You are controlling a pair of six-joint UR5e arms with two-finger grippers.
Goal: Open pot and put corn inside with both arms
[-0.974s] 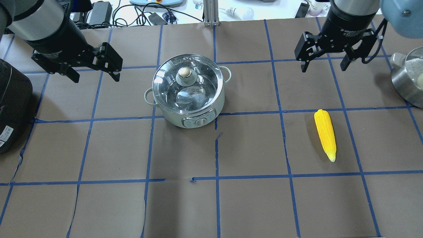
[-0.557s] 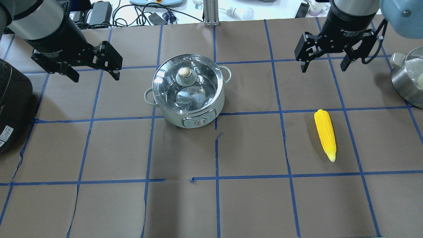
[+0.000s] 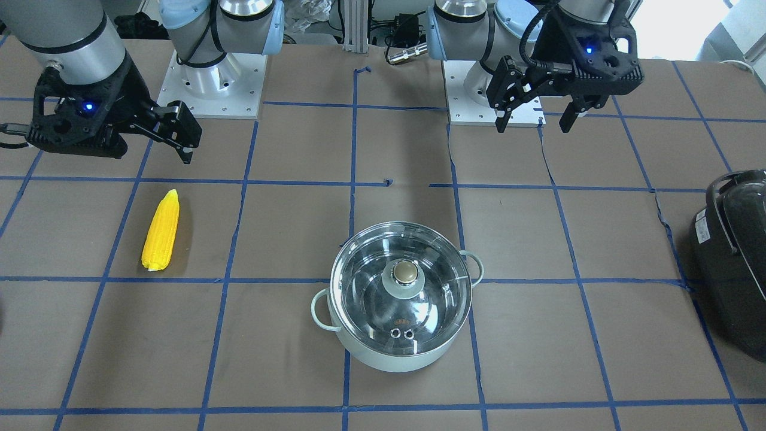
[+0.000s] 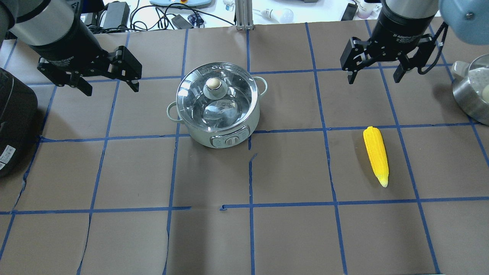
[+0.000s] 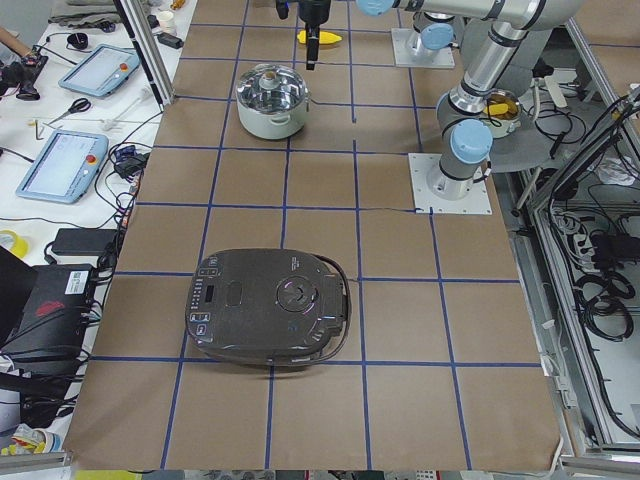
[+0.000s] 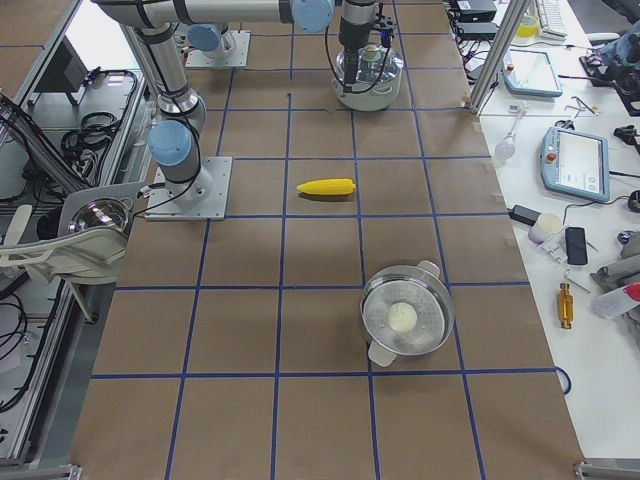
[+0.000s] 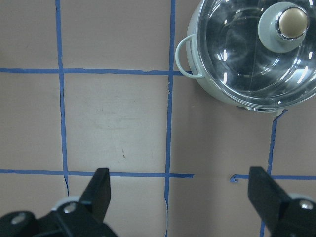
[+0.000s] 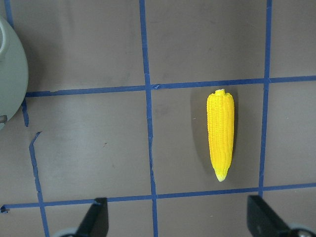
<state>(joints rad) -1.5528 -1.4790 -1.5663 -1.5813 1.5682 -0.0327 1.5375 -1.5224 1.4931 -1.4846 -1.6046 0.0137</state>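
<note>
The pale mint-green pot (image 4: 254, 118) stands at centre-left of the table with its glass lid (image 4: 233, 107) on, and the brass knob (image 4: 214, 83) is free. It also shows in the front view (image 3: 389, 361) and the left wrist view (image 7: 185, 57). The yellow corn cob (image 4: 376, 154) lies flat on the right, and also shows in the front view (image 3: 161, 230) and the right wrist view (image 8: 220, 136). My left gripper (image 4: 111, 90) is open and empty, hovering left of the pot. My right gripper (image 4: 374, 80) is open and empty, hovering beyond the corn.
A large black appliance (image 4: 13, 122) sits at the left table edge. A steel pot (image 4: 471, 95) with a pale lump inside sits at the right edge. Cables and devices (image 4: 172, 15) lie beyond the far edge. Blue tape lines grid the brown table cover.
My left gripper has stayed where it was. The right gripper, pot and corn stay as they were.
</note>
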